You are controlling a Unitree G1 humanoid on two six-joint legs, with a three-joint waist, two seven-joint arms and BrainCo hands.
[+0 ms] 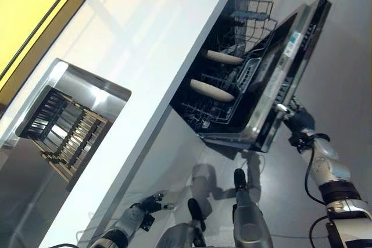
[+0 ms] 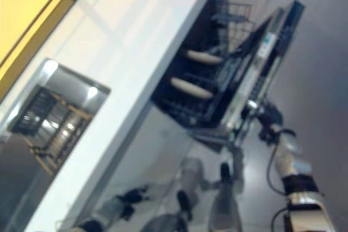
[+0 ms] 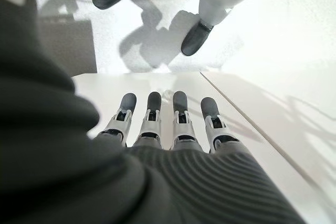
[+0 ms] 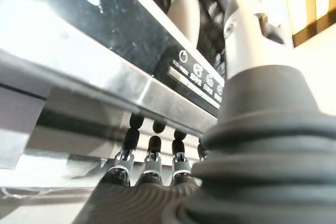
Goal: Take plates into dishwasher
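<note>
Right wrist view: robot hand [image 4: 152, 166] under dishwasher door [image 4: 105, 72]

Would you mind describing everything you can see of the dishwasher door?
The dishwasher door hangs partly open, swung out from under the white counter at a slant. Its outer face looks like brushed metal, with a dark glossy control strip carrying small white symbols along the top edge. Behind it, the wire rack holds two pale plates standing on edge. The right hand is at the door's top edge, fingers straight against its underside. The left hand hangs apart, open, well above the floor.
</note>
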